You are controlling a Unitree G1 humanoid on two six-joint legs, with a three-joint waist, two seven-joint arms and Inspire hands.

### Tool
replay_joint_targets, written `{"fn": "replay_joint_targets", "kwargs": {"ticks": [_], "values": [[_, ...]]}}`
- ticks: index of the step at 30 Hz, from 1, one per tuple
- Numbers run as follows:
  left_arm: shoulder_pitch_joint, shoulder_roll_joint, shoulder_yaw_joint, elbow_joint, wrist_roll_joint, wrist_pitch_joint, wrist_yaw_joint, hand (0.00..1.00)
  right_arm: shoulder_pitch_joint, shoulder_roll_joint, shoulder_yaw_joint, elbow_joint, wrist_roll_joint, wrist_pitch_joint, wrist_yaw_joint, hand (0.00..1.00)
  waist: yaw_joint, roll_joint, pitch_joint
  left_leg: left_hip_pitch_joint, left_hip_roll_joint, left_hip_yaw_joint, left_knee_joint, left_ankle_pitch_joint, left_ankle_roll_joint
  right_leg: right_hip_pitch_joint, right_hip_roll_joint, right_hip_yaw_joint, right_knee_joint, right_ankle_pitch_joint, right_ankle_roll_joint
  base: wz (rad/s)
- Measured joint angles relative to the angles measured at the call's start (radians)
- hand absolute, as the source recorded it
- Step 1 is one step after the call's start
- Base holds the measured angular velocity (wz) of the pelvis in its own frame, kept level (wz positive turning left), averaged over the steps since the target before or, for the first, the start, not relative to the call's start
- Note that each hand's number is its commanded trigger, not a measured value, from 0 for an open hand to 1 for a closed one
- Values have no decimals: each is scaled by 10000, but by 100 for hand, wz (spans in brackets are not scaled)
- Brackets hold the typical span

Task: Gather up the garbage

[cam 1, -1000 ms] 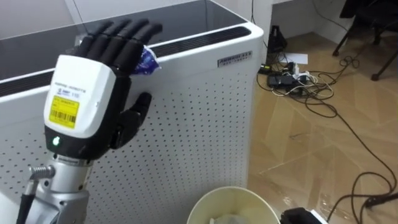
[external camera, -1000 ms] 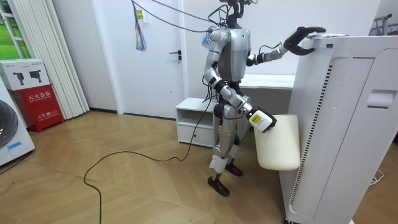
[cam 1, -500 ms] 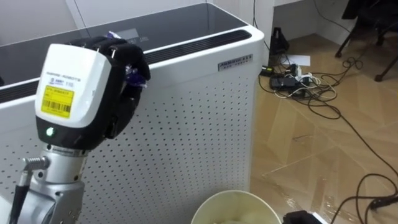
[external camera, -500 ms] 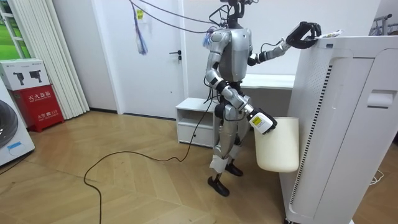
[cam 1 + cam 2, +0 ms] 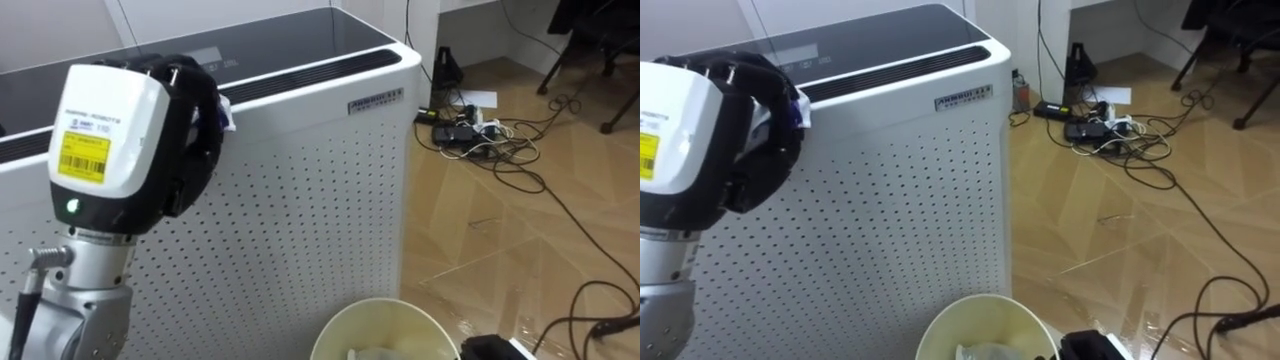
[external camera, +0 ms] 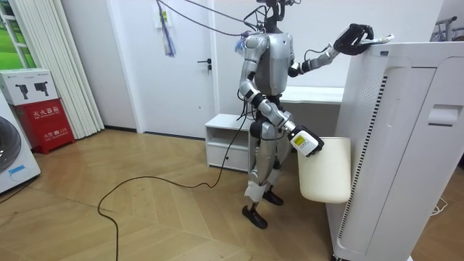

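The robot's left hand is curled tight around a small crumpled blue-and-white wrapper. The wrapper peeks out past the fingers, at the top edge of the tall white perforated appliance.

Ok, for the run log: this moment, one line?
left hand shut on crumpled blue-white wrapper | at top of white perforated cabinet | cream bin below

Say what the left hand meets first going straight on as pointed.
Probably nothing near: the left hand, fingers curled round a blue wrapper, points up over the white cabinet's top.
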Motion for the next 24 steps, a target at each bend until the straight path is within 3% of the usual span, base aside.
{"fn": "replay_joint_targets", "kwargs": {"ticks": [5, 8, 10, 14, 16, 19, 24], "values": [[28, -88, 86, -808, -2998, -191, -652, 100, -4, 12, 56, -32, 1, -29, -51, 100, 3, -144, -50, -38, -32, -10, -5, 0, 0, 25, -8, -69, -39, -3, 3, 5], [28, -164, 29, -1114, -4844, -638, -1240, 100, -10, 66, 194, -34, -68, -45, -74, 100, 14, -284, -44, -49, -56, -40, -6, 0, 1, 31, -32, -96, -60, -8, 12, 3], [27, -492, -35, -1160, -6147, -798, -1710, 100, -12, 122, 227, -33, -70, -46, -83, 100, -36, -291, -38, -19, -102, -52, -4, 1, 3, 62, -99, -166, -13, -34, 54, 5], [-37, -824, -171, -1596, -8056, -913, -2650, 100, -23, 243, 271, -34, -72, -46, -87, 100, -215, -340, -5, -139, -130, -43, 17, 4, 14, -12, -158, -338, -29, -56, 90, 15], [-140, -903, -445, -1737, -9574, -924, -3478, 100, -24, 362, 293, -34, -79, -46, -44, 100, -212, -331, -1, -121, -130, -40, 15, -2, 24, -8, -160, -337, -32, -64, 102, 0], [-32, -897, -1095, -1714, -10671, -638, -4717, 100, -29, 386, 452, -43, -91, -45, -23, 100, -206, -288, 30, -159, -126, -32, 8, -3, 26, -18, -144, -320, -18, -63, 101, -1], [-22, -907, -1362, -1680, -11186, -567, -6029, 100, -169, 340, 603, -45, -98, -46, 16, 100, -220, -256, 42, -156, -100, 31, 17, -3, 25, -14, -119, -282, -23, -74, 76, -3]]}}
